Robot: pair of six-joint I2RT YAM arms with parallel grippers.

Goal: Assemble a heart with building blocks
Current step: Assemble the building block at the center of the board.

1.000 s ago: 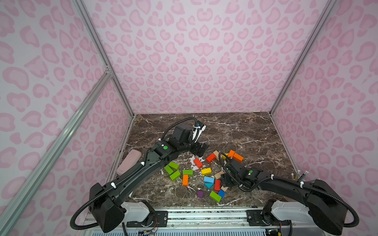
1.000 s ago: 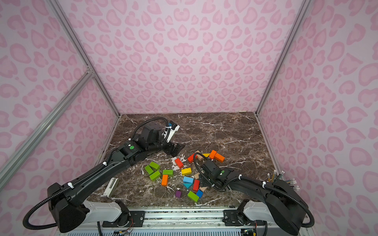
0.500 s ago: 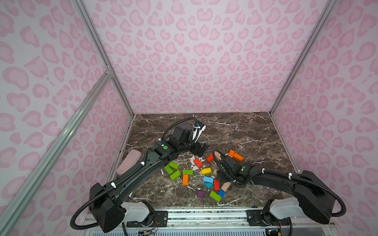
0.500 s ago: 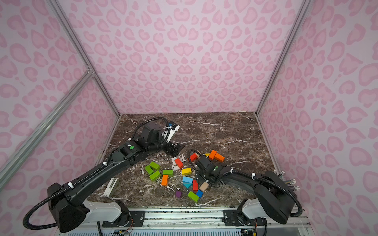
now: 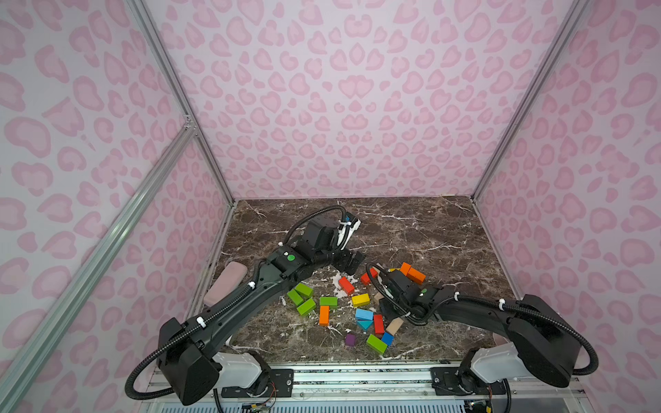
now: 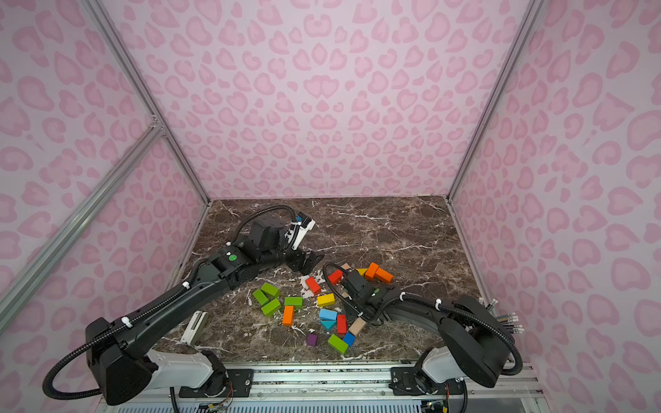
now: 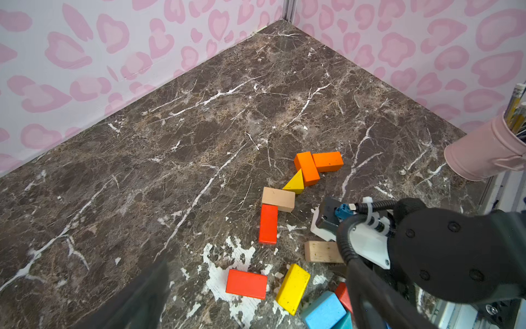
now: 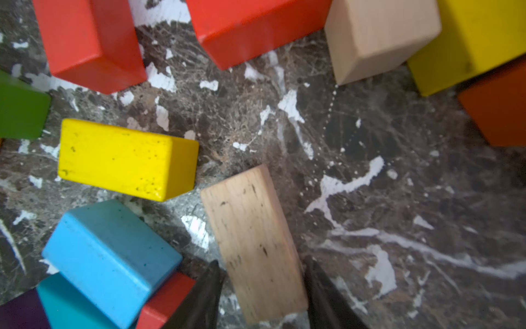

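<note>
Several painted building blocks (image 5: 360, 299) lie scattered on the marble floor (image 5: 411, 229) in both top views. An orange pair (image 5: 411, 273) lies at the back, and green ones (image 6: 270, 306) lie to the left. My right gripper (image 8: 262, 262) is down among them and open. Its fingers (image 8: 205, 293) straddle one end of a flat tan block (image 8: 253, 233) with narrow gaps. That tan block (image 7: 323, 251) is half hidden under the right wrist in the left wrist view. My left gripper (image 5: 352, 262) hangs open and holds nothing, just behind a red block (image 5: 346, 285).
A pink cup of pencils (image 7: 484, 153) stands by the right wall near the front. A pink pad (image 5: 227, 286) lies by the left wall. Patterned pink walls close in three sides. Blue (image 8: 111, 256) and yellow (image 8: 125, 159) blocks lie close beside the tan block.
My right gripper has shifted a little to the left over the blocks, and its jaws have narrowed round the tan block. The left arm has stayed still.
</note>
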